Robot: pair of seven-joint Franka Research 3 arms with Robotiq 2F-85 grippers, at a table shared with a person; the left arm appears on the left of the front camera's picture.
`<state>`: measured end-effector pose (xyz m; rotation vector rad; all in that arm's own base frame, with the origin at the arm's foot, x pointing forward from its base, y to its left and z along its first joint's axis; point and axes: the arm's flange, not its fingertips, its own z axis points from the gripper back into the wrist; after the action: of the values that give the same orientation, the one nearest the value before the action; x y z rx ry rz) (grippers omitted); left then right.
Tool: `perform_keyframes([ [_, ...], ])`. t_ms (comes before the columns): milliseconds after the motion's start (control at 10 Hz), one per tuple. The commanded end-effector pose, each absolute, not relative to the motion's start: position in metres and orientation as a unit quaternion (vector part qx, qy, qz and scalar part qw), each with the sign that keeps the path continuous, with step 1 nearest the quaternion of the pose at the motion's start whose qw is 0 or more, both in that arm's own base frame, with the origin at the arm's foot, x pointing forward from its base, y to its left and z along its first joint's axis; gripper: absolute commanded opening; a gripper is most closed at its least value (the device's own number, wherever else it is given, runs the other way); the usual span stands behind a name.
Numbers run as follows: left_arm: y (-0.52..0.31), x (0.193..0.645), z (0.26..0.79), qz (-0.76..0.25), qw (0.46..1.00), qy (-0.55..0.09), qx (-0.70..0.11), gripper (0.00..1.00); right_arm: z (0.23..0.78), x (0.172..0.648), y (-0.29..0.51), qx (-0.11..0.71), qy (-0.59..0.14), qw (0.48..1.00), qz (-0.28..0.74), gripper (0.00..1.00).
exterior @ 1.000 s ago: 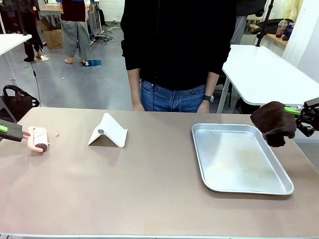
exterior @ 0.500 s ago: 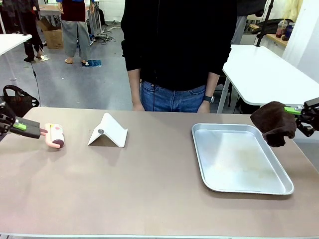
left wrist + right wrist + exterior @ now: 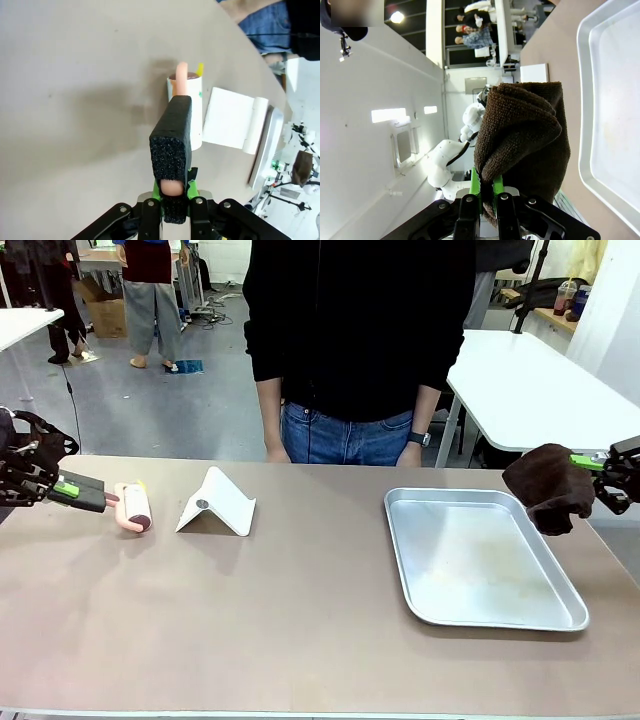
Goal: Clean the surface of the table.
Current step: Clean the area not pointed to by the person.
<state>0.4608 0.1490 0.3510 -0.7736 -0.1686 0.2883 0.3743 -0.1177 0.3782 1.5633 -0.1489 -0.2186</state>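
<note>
Left jaws are closed tight on the stem of a pink-handled lint roller. Right jaws are clamped on a fold of a dark brown terry cloth, which hangs just past the right end of the large rectangular taupe surface.

That surface spans the whole foreground and looks rigid, heavy and fixed. It is smooth and matte, so it is something to press tools against, not something to grasp. I judge the roller light and free-turning, and the cloth soft and limp; both are best held where they are held now.

The front view shows the layout. The roller sits low at the far left beside a white folded plastic stand, and a shiny rectangular metal tray lies at the right. A person stands behind.

The left wrist view adds the pink stem end pinched between black foam pads. It also shows the roller's shadow, but I cannot tell whether the roller touches the surface. The right wrist view shows the cloth bunched above green pads, with the tray's rim alongside.
</note>
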Motion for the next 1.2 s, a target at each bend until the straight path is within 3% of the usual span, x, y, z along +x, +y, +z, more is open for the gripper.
perform_keyframes([
  [0,0.149,0.451,0.353,0.109,0.894,-0.126,-0.416,0.2,0.382,0.375,-0.117,0.702,-0.071,0.702,-0.099,0.11],
  [400,0.159,0.407,0.419,0.054,0.837,-0.193,-0.51,0.2,0.382,0.375,-0.117,0.702,-0.071,0.702,-0.099,0.11],
  [600,0.163,0.379,0.441,0.04,0.813,-0.171,-0.555,0.2,0.382,0.375,-0.117,0.702,-0.071,0.702,-0.099,0.11],
  [900,0.176,0.322,0.47,0.021,0.761,-0.088,-0.642,0.2,0.382,0.375,-0.117,0.702,-0.071,0.702,-0.099,0.11],
  [1100,0.189,0.293,0.475,0.011,0.746,-0.076,-0.661,0.2,0.382,0.375,-0.117,0.702,-0.071,0.702,-0.099,0.11],
])
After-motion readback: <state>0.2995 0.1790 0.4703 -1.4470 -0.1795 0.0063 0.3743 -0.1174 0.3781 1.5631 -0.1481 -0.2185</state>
